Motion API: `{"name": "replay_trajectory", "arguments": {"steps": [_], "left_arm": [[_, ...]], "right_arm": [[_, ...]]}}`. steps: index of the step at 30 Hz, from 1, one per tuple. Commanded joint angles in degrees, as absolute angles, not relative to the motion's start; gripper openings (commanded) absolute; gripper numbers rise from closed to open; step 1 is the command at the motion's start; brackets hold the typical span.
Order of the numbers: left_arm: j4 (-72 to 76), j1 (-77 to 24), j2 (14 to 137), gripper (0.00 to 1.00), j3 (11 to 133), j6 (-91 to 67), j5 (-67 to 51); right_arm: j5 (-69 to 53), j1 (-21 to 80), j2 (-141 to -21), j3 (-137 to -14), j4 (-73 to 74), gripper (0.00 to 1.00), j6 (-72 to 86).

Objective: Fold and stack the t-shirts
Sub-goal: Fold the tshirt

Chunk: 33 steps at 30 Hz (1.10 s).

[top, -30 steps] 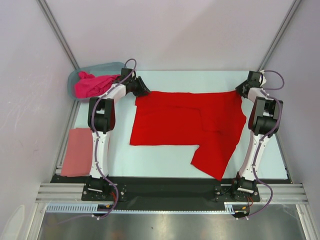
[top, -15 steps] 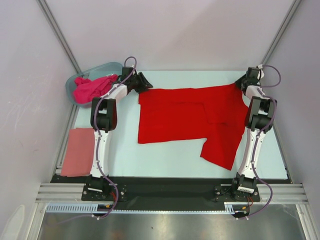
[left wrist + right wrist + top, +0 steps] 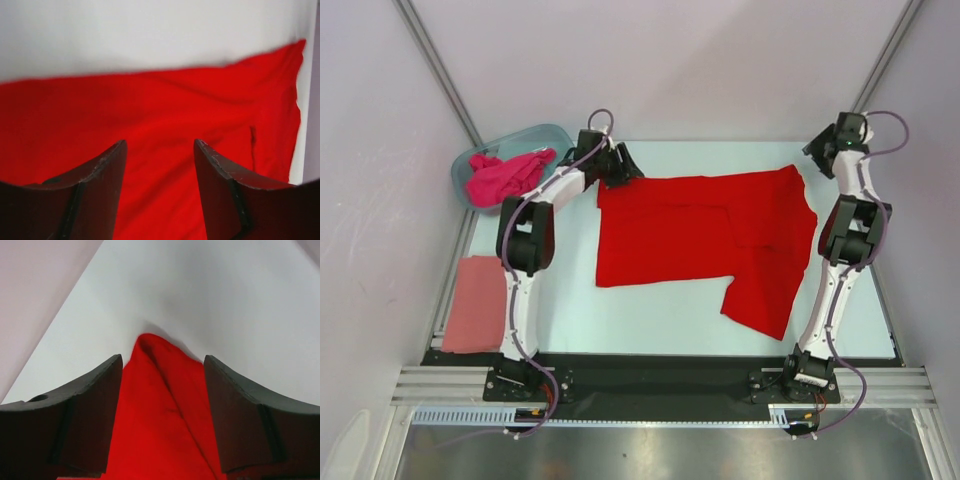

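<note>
Red t-shirt (image 3: 705, 235), count one, lies spread flat across the middle of the table (image 3: 660, 310) in the top view. One flap hangs down toward the lower right of the frame. Three shirts total:
- One red, in the centre.
- One salmon-pink shirt (image 3: 475, 318), folded flat at the lower left edge of the table.
- One magenta shirt (image 3: 503, 175), bunched up inside the one blue-grey tub (image 3: 556, 130) at upper left.

Two arms, two grippers, two fingers each.

Left gripper (image 3: 628, 168) sits at the upper left corner of the red shirt, just right of the tub. In the left wrist view the left gripper (image 3: 160, 145) has its jaws apart with a clear gap. Red cloth (image 3: 165, 105) fills the frame below them, and nothing is pinched.

Right gripper (image 3: 817, 160) is at the upper right of the top view, just off the red shirt's upper right corner. In the right wrist view the right gripper (image 3: 162, 360) has its jaws spread wide. A raised peak of red cloth (image 3: 160, 405) shows in the gap between the fingers (image 3: 80, 405) but is not clamped. I cannot tell whether cloth touches either pad.
</note>
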<state>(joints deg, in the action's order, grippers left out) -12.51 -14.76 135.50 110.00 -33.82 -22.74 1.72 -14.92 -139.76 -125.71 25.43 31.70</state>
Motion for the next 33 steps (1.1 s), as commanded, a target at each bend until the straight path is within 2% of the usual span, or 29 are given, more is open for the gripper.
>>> {"name": "replay_trajectory", "arguments": {"steps": [1,5,8,11,12,15,17,20,27,33], "left_arm": [[-9.3,-16.3,121.3,0.61,102.9,-30.0,-23.3],[-13.9,-17.6,110.9,0.6,92.8,-26.2,-21.6],[-19.5,-19.4,103.3,0.55,85.8,-23.2,-18.6],[-22.6,-21.4,95.7,0.5,76.2,-22.3,-16.0],[-23.2,-22.0,93.8,0.49,73.5,-22.3,-15.1],[-24.4,-24.2,85.9,0.45,62.5,-24.1,-10.5],[-24.3,-25.8,81.2,0.41,54.7,-26.8,-8.4],[-24.9,-28.5,77.9,0.42,47.6,-31.3,-4.8],[-26.1,-28.4,79.3,0.46,45.3,-36.8,-3.4],[-22.8,-25.1,82.0,0.46,44.7,-38.1,-7.9]], "right_arm": [[4.2,-16.2,-128.3,-126.8,37.8,0.72,30.1],[3.7,-16.2,-118.8,-119.5,46.1,0.73,30.0],[1.8,-15.4,-108.4,-106.6,48.2,0.71,28.8],[0.5,-14.4,-97.2,-90.6,48.7,0.64,28.9],[-1.4,-13.9,-92.2,-87.1,48.8,0.58,29.3],[-0.4,-12.0,-85.5,-76.5,52.6,0.48,30.4],[-0.1,-8.7,-79.8,-70.1,55.2,0.43,32.0],[2.8,-4.7,-73.9,-62.3,58.0,0.41,35.4],[0.6,-8.1,-69.3,-48.3,58.9,0.43,41.2],[5.4,-11.9,-71.7,-46.2,54.9,0.42,41.0]]}}
